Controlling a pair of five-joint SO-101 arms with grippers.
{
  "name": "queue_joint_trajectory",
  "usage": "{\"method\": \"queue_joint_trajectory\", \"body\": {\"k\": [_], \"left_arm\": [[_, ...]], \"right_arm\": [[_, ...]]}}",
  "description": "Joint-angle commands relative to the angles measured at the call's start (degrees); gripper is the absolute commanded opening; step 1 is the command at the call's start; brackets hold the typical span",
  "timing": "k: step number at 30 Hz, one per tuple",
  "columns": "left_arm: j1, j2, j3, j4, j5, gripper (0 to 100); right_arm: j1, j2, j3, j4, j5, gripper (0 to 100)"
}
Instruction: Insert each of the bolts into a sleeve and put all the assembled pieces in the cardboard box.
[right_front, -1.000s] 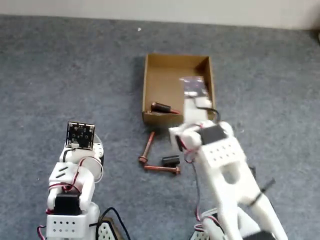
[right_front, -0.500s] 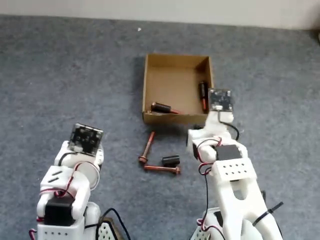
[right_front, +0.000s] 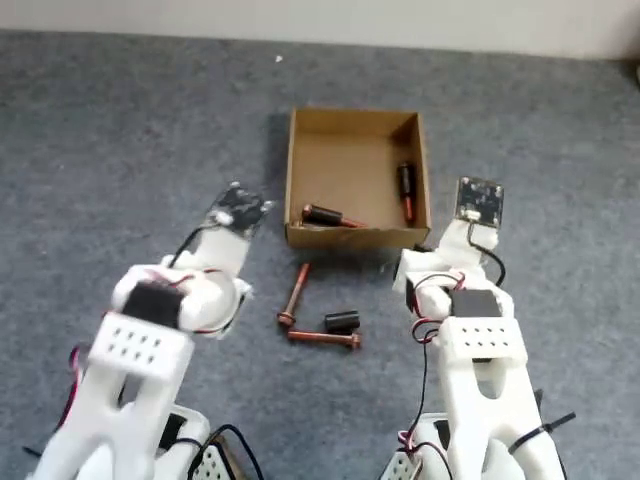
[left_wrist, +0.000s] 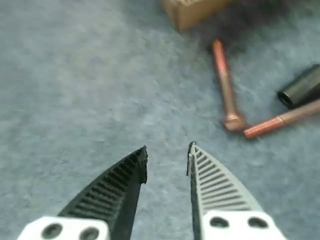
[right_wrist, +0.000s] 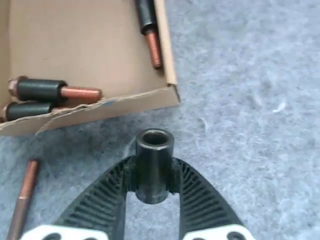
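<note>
Right gripper (right_wrist: 154, 172) is clamped on a black sleeve (right_wrist: 154, 150), pinching it across the lower body w/ the open bore pointing away from the fingers, just outside a corner of the cardboard box (right_wrist: 167, 55). Left gripper (left_wrist: 167, 150) is part open w/ nothing in it, hanging over the grey carpet (left_wrist: 75, 75) a little short of the loose parts. These are the first bolt (left_wrist: 225, 85), the second bolt (left_wrist: 285, 119) whose threaded tip lies just beside the first's head, and a spare sleeve (left_wrist: 302, 86) beside that. Assembled pieces (right_front: 322, 215) lie in the box. Bolts look like rigid metal, prob. dense for their size and not fragile. The round smooth shank may roll or slip btwn ribbed pads, though the carpet pile should steady it. Best hold is across the shank nearer the head, leaving the threaded end free for the bore. Sleeves are stiff and slick too, so grip low and keep the mouth clear.
</note>
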Motion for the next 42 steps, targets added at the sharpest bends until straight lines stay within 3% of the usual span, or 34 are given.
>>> {"method": "queue_joint_trajectory", "body": {"k": [1,10,18,36,42], "left_arm": [[8.22,9.19,-5.41,0.18,0.09,17],[25.45,13.85,-5.41,-3.78,-6.86,20],[33.71,26.95,-9.80,-7.91,-11.78,20],[33.45,46.20,-20.97,-14.42,-13.89,20],[29.49,51.82,-23.08,-14.42,-17.93,20]], "right_arm": [[4.18,-1.89,-1.01,-1.98,-0.62,0.5],[14.99,-2.51,-1.10,-1.98,-0.26,0.5],[21.41,-2.51,-1.19,-4.70,-0.35,0.5],[22.90,-2.51,-1.19,-5.49,-0.53,0.5],[22.81,-2.51,-1.19,-5.49,-0.53,0.5]]}}
